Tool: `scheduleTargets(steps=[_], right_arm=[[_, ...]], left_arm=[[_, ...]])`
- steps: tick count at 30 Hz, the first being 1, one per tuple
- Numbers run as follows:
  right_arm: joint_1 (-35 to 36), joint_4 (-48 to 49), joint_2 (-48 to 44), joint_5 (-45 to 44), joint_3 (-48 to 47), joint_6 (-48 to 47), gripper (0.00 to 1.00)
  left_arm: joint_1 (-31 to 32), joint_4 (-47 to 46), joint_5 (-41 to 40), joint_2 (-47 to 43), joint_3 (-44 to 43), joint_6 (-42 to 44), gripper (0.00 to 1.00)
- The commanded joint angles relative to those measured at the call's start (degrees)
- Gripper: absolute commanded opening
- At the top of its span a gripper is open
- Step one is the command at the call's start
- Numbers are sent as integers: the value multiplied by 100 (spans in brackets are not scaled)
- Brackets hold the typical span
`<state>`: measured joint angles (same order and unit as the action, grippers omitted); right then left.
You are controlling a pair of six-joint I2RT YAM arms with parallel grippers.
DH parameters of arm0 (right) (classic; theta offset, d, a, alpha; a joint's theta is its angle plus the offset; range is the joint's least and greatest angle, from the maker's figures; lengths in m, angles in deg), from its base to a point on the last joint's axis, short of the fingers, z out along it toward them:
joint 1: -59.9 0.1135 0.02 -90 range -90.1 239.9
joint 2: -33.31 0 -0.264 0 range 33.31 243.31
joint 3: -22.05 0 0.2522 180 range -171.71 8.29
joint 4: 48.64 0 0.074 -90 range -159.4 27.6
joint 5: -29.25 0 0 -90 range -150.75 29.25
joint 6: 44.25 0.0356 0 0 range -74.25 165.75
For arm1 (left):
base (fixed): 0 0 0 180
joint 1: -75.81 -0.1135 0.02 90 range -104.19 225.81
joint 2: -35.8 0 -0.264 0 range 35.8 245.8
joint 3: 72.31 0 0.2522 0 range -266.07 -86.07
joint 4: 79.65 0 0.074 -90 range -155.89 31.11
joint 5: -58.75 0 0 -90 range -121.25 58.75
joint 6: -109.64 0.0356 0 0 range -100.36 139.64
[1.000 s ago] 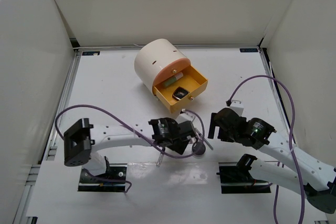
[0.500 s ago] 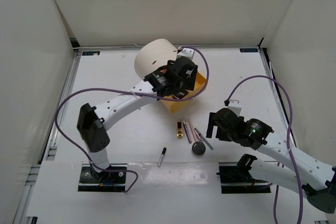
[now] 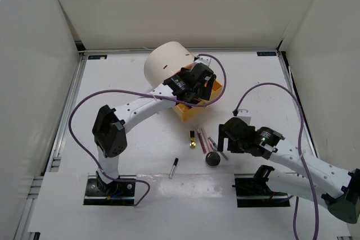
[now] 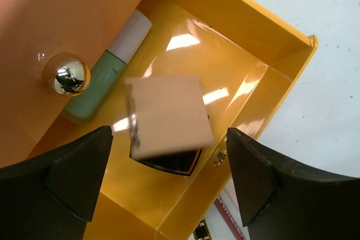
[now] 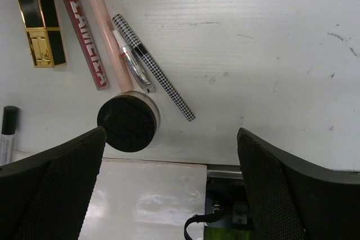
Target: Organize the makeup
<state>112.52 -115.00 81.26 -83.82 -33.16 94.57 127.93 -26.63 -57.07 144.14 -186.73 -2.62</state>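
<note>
My left gripper (image 3: pixel 197 84) (image 4: pixel 169 195) is open over the pulled-out yellow drawer (image 4: pixel 264 37). A tan pad (image 4: pixel 167 115) is below the jaws, free of both fingers and slightly blurred, over a black square compact (image 4: pixel 169 161). A mint-green tube (image 4: pixel 98 82) lies beside it. My right gripper (image 3: pixel 223 140) (image 5: pixel 171 195) is open and empty above the table, beside a black round compact (image 5: pixel 126 123) (image 3: pixel 212 159). A black-gold lipstick (image 5: pixel 40 26), a red tube with white lettering (image 5: pixel 84 40), a pink pencil (image 5: pixel 104 32) and a checked pen (image 5: pixel 154 68) lie beyond it.
The cream cylindrical box (image 3: pixel 166 63) stands at the back centre, its orange drawer and gold knob (image 4: pixel 66 74) above the yellow one. A small black-and-white pen (image 3: pixel 174 167) lies alone near the front. White walls enclose the table on three sides.
My left arm swung from the items at the front up to the yellow drawer, and the tan pad now shows in it. My right gripper moved left, closer to the round compact and pencils.
</note>
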Motion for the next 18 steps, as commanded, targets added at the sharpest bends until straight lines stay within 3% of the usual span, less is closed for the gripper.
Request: scheduleTargets(steps=[1, 3, 11, 16, 18], right_arm=[[273, 233, 319, 5, -56, -206, 99], [520, 285, 496, -48, -143, -241, 99], [1698, 777, 1375, -259, -302, -206, 99], [1963, 1041, 1779, -330, -179, 39, 98], [1980, 1304, 1815, -172, 30, 75, 93]], left_arm=[[70, -130, -10, -356, 81, -50, 94], [79, -200, 16, -444, 143, -50, 98], [149, 116, -72, -1059, 310, -225, 98], [316, 537, -344, -2130, 1056, -594, 98], [325, 696, -353, -2499, 1546, -901, 98]])
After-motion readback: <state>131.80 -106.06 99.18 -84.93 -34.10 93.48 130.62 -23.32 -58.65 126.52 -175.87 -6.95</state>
